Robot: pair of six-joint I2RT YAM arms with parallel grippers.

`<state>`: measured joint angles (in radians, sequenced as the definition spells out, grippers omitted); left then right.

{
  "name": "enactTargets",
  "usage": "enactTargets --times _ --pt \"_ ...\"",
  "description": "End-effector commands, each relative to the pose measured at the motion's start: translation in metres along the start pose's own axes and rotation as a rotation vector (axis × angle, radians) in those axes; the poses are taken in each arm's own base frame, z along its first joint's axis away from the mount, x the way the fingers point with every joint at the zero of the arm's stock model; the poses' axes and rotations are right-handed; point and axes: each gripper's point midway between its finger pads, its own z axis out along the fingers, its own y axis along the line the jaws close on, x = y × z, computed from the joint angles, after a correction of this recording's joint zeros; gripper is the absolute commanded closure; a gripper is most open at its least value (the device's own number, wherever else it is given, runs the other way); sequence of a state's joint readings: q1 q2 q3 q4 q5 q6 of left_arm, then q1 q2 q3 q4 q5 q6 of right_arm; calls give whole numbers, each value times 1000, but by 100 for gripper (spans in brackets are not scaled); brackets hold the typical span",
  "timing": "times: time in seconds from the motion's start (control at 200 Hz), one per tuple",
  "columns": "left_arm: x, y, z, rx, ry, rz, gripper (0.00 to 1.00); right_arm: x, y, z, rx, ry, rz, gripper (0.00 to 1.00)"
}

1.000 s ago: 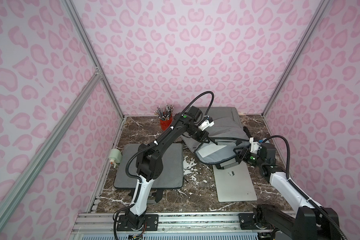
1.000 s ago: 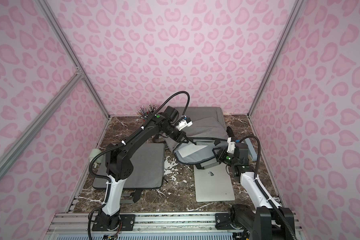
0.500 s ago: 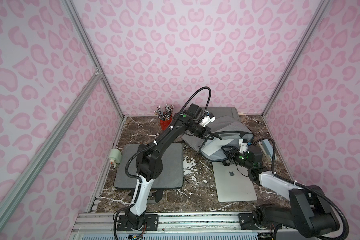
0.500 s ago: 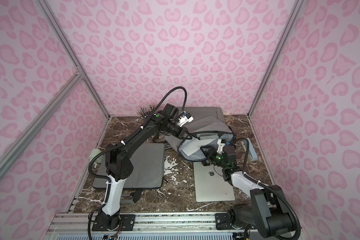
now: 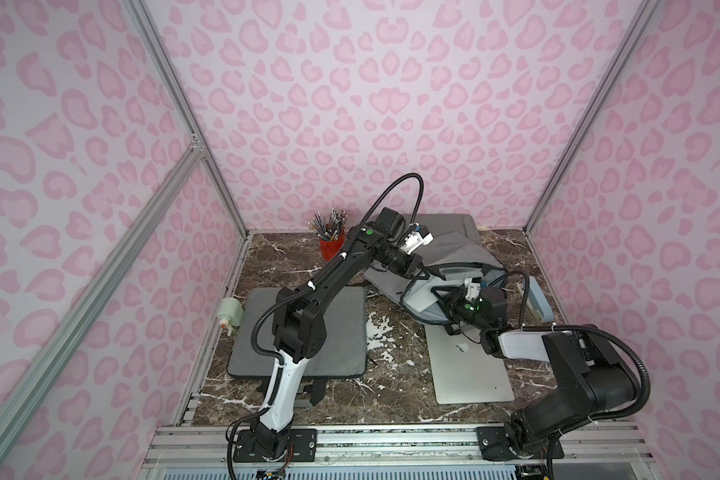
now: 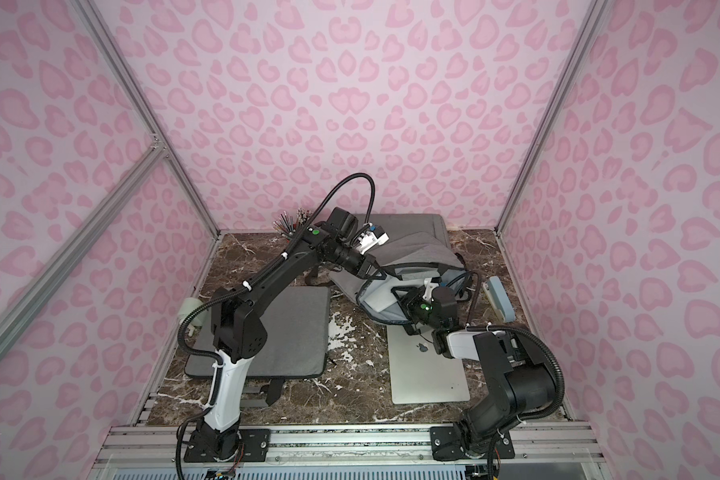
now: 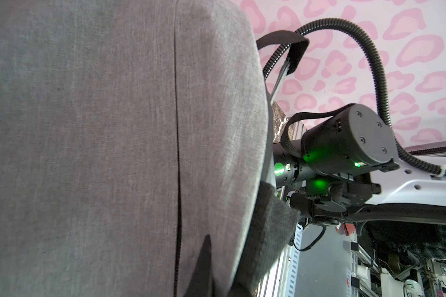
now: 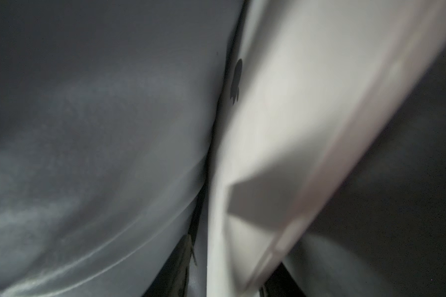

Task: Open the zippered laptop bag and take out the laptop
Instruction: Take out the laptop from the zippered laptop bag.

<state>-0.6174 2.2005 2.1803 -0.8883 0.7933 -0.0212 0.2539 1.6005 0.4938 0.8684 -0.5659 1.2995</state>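
Pink patterned walls dominate both top views; the grey laptop bag [image 5: 449, 266] lies crumpled at the back of the marble table [image 5: 395, 386], its upper flap pinched and lifted by the left gripper [image 5: 422, 275], whose jaws are clamped tight on the flap's edge. A silver laptop [image 5: 468, 365] lies flat on the table in front of the bag, wholly outside it; the laptop to be taken out is still inside the bag. The right gripper [image 5: 441, 296] reaches into the bag's mouth at the laptop inside; its jaws are parted and still closing. A second grey sleeve [image 6: 267, 332] and a red pen cup [image 5: 332, 248] stand well apart from the work.

From the left wrist, grey bag cloth [image 7: 113, 154] fills most of the frame, with the right arm's wrist [image 7: 345, 154] beyond its edge.

From the right wrist, the picture is blurred: the laptop's pale lid [image 8: 281, 128] with its dark logo sits beside the bag's grey lining [image 8: 88, 128].

To finish well, I judge the flap should be kept raised so the lining does not drag, while the laptop is slid flat toward the front.
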Motion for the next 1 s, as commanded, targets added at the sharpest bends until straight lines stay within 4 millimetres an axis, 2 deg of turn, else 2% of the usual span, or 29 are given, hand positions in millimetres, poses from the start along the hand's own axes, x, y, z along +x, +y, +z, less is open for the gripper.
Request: enactTargets --times 0.0,0.261,0.321,0.451,0.616,0.997 --pt "-10 -22 1 104 -31 74 98 0 18 7 -79 1 13 58" --pt "-7 -26 5 127 -22 88 98 1 6 19 -108 -1 123 60" --pt "-5 -24 5 118 -15 88 98 0 8 20 -132 1 138 66" --pt "3 -16 7 75 13 105 98 1 10 20 -152 3 139 85" --pt "11 -2 9 13 44 131 98 4 18 10 -183 -6 125 100" --pt "20 15 4 -109 95 263 98 11 49 -22 -233 -40 37 100"
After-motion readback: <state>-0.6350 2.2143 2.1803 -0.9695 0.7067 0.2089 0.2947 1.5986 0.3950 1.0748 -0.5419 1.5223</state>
